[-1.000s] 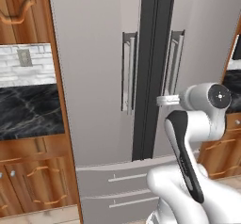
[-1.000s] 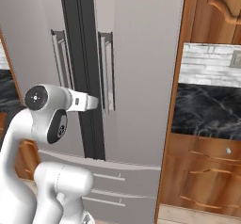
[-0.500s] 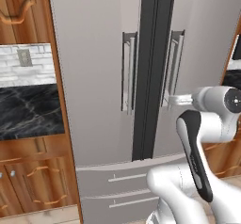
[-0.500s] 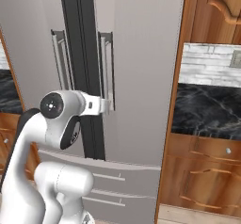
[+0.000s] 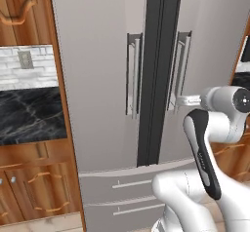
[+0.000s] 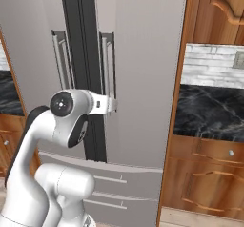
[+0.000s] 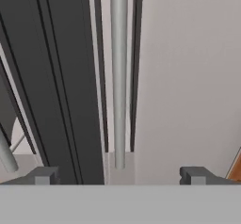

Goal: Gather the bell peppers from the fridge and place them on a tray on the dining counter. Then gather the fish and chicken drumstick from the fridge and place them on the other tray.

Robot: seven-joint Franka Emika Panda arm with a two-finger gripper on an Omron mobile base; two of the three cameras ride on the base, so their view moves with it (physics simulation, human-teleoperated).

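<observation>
The steel fridge (image 5: 93,85) stands straight ahead with both upper doors closed. My gripper (image 5: 177,101) is open and reaches up against the lower end of the right door's vertical handle (image 5: 181,67). From the right base view the gripper (image 6: 113,105) meets the same handle (image 6: 108,61) near its bottom. In the hand view the grey handle bar (image 7: 118,77) runs straight up between my two spread fingertips (image 7: 45,175), with my gripper (image 7: 118,176) centred on it. The bell peppers, fish, chicken drumstick, trays and dining counter are out of view.
The left door's handle (image 5: 133,75) sits just across the dark centre gap (image 5: 157,70). Two freezer drawers (image 5: 127,189) lie below the doors. Wooden cabinets and black marble counters flank the fridge on the left (image 5: 29,116) and on the right (image 6: 209,111).
The arm has stretched forward and to the right, bringing the open gripper up to the right door's handle. The fridge doors have not moved.
</observation>
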